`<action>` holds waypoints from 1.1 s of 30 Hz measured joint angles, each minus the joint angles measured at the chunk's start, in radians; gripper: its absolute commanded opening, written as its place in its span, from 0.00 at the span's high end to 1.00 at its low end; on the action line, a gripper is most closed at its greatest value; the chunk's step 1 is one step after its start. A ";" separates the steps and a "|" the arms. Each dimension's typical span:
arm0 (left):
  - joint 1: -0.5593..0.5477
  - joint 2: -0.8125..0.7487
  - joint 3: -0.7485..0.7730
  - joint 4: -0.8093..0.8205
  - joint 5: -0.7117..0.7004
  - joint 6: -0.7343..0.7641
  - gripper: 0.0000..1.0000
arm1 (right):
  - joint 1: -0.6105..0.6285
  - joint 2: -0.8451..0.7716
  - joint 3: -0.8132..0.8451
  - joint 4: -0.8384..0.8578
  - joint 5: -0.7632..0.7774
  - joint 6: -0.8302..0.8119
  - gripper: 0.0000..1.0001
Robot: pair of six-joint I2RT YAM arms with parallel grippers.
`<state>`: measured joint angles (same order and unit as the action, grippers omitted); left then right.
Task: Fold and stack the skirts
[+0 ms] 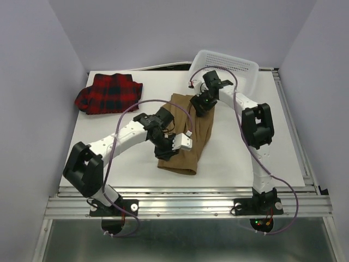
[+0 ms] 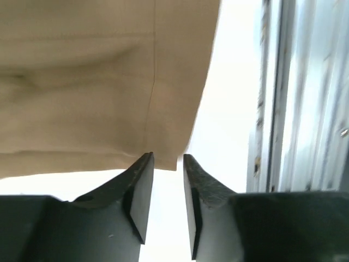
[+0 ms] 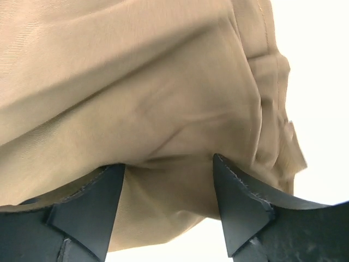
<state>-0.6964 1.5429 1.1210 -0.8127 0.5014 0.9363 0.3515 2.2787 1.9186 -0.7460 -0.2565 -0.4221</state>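
Note:
A plain tan-brown skirt (image 1: 200, 136) lies as a long folded strip in the middle of the white table (image 1: 136, 170). My left gripper (image 1: 164, 154) is raised above its near left corner. In the left wrist view its jaws (image 2: 168, 157) stand a little apart, open, with only bare table between them and their tips at the edge of the tan skirt (image 2: 82, 82). My right gripper (image 1: 197, 111) is at the skirt's far end. In the right wrist view its jaws (image 3: 169, 162) are wide open astride a bulge of the tan skirt (image 3: 136, 82). A red-and-black plaid skirt (image 1: 109, 93) lies bunched at the far left.
A white mesh basket (image 1: 229, 63) stands at the back right, just behind the right arm's wrist. The metal rail (image 1: 191, 204) runs along the table's near edge and shows at the right of the left wrist view (image 2: 294, 109). Walls close the table on three sides.

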 measured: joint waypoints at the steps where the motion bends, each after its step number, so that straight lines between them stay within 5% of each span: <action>1: -0.009 -0.017 0.020 0.001 0.040 -0.017 0.58 | -0.002 -0.004 0.005 0.006 -0.013 -0.003 0.27; 4: 0.030 -0.093 0.046 0.045 0.156 -0.100 0.58 | -0.005 -0.052 -0.003 0.014 -0.048 0.008 0.26; 8: 0.251 -0.165 0.051 0.180 0.270 -0.280 0.58 | -0.004 -0.176 -0.011 0.024 -0.095 0.058 0.28; 13: 0.469 -0.114 0.074 0.423 0.242 -0.588 0.58 | 0.040 -0.283 0.014 0.058 -0.200 0.154 0.32; 20: 0.462 0.056 0.150 0.676 0.053 -0.898 0.58 | 0.195 -0.241 -0.169 0.133 -0.267 0.276 0.31; 25: 0.462 0.157 0.182 0.772 -0.016 -0.998 0.58 | 0.197 -0.227 -0.325 0.166 -0.234 0.379 0.25; 33: 0.462 0.168 0.157 0.852 -0.028 -1.057 0.58 | 0.179 -0.220 -0.233 0.302 -0.020 0.535 0.27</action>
<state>-0.2344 1.7111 1.2778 0.0391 0.4732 -0.1207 0.5301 2.0586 1.6859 -0.4438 -0.2764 0.1127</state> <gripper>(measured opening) 0.422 0.743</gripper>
